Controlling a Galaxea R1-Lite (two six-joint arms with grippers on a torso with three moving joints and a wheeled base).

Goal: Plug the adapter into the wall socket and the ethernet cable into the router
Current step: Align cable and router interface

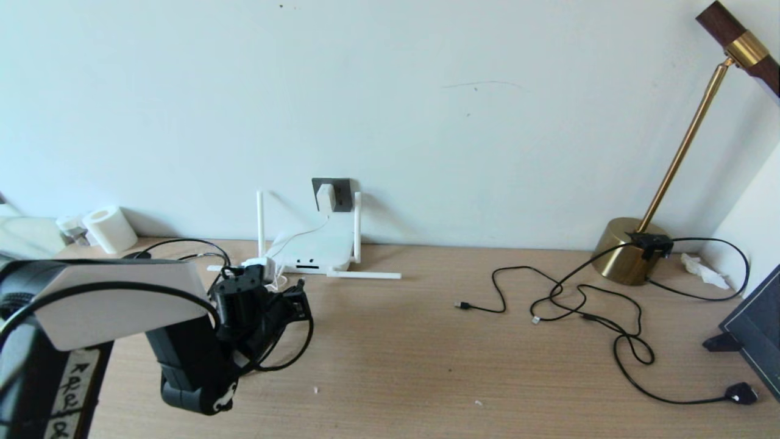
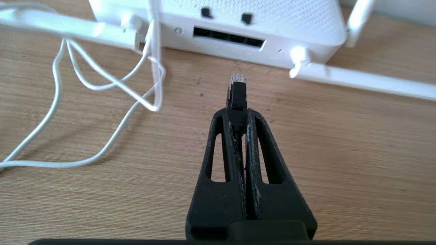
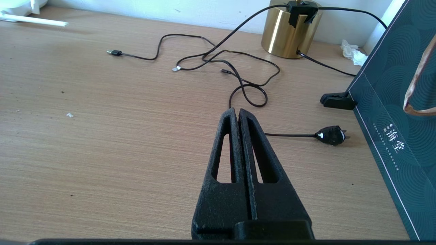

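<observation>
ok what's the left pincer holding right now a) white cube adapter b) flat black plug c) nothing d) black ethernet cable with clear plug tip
d: the left pincer is shut on the black ethernet cable with clear plug tip, pointing at the flat white router.

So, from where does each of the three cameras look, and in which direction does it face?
Head view: high on the robot, facing down at the desk and wall; the left arm shows.
Left wrist view: behind the left gripper, shut on the ethernet cable, facing the router ports.
Right wrist view: behind the shut right gripper, facing the lamp base and black cords.
Shared: head and left wrist both show the router; head and right wrist the lamp base.
</observation>
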